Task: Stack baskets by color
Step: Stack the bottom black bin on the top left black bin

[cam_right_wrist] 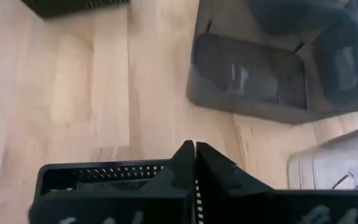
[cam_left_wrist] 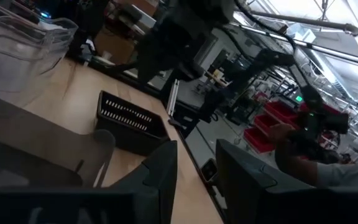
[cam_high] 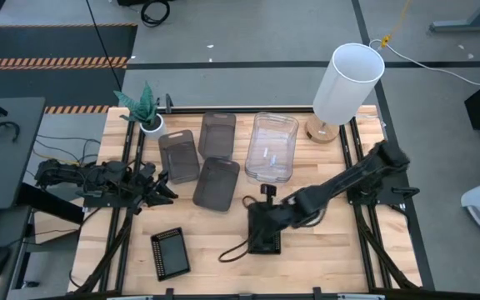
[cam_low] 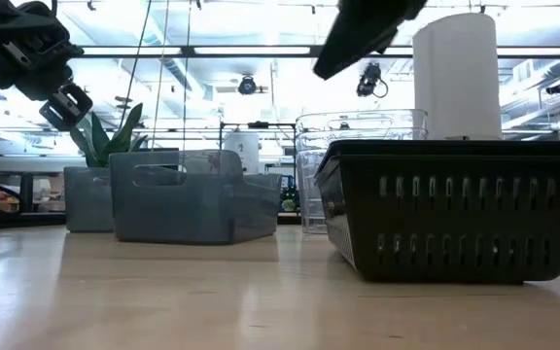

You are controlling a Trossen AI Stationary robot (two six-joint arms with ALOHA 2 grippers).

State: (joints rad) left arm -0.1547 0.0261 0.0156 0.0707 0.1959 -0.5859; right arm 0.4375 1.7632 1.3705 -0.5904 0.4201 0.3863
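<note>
The right pincer [cam_right_wrist: 194,163] sits clenched above the rim of a black mesh basket [cam_high: 265,235] near the bench's [cam_high: 323,258] front middle, holding nothing as far as the frames show. It would probably need to spread, straddle the wall, then pinch squarely before lifting toward the other black basket [cam_high: 171,253]. The left pincer [cam_high: 161,187] waits half-spread beside the grey baskets [cam_high: 215,183].

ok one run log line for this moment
right hand: shut, over small black mesh basket | left hand: waiting beside smoky grey translucent baskets | clear plastic baskets: stacked
</note>
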